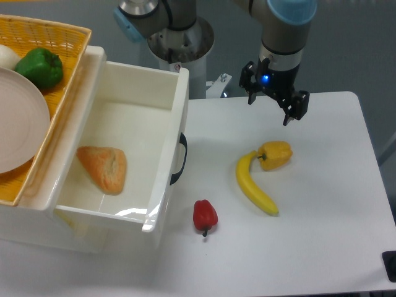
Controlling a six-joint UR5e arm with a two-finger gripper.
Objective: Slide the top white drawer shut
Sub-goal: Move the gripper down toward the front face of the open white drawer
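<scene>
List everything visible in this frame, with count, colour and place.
drawer: 1, white, left, pulled open, black handle
bread: 1, orange-brown, inside drawer
basket: 1, yellow wicker, on top of the cabinet, top left
plate: 1, pale, in basket
green pepper: 1, in basket
red pepper: 1, table, right of the drawer
banana: 1, yellow, table centre
yellow pepper: 1, at banana's upper end
table: 1, white
claw: 1, black, open, above yellow pepper, holding nothing
</scene>
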